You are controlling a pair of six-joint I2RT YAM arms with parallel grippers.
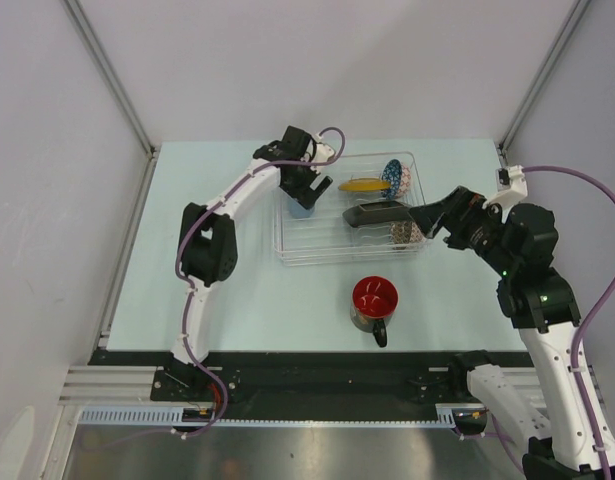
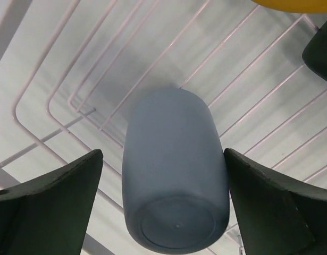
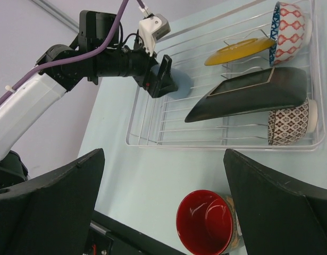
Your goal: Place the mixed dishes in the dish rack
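Observation:
The light blue cup stands upside down in the left end of the clear dish rack, and my left gripper straddles it, open, with a gap on one side. The rack also holds the yellow plate, the blue-white bowl, the black square plate and a patterned beige bowl. The red-lined mug sits upright on the table in front of the rack. My right gripper hovers open and holding nothing at the rack's right end, above and behind the mug.
Rack wires run under and beside the cup. Grey walls enclose the pale table on three sides. A black rail borders the near edge, just in front of the mug.

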